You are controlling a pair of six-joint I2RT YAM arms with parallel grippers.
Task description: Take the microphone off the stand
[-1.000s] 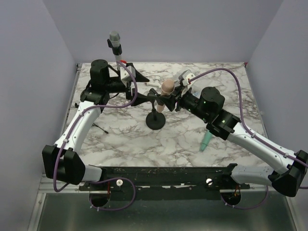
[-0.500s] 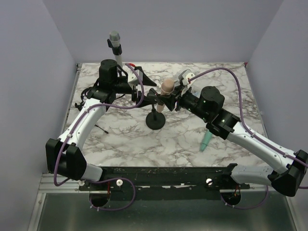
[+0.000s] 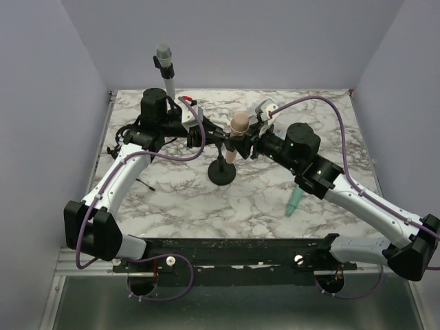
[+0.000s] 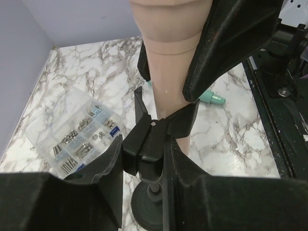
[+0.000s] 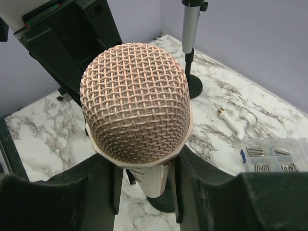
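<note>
Top view, microphone: a pink microphone stands upright in a black stand near the middle of the marble counter.
Top view, progress: it is not yet out of the stand. Both arms have reached it, so the approach looks done and the lift-out is left.
Top view, grippers: the left gripper meets the stand from 9 o'clock. The right gripper meets the microphone from 3 o'clock, just under its head.
Top view, other things: a second stand with a grey microphone is at 11 o'clock. A green object lies at 4 o'clock.
Left wrist view, left gripper: its two fingers are drawn in close on either side of the stand's black clip and appear to pinch it, probably to steady the stand.
Left wrist view, microphone: the pink body rises from the clip towards 12 o'clock. A black finger of the right gripper presses on it at 2 o'clock.
Left wrist view, background: a clear box of small parts lies at 9 o'clock.
Right wrist view, right gripper: its fingers sit at 7 and 5 o'clock, narrowed onto the body below the mesh head, and seem to clamp it.
Right wrist view, remaining: pulling the microphone free of the clip.
</note>
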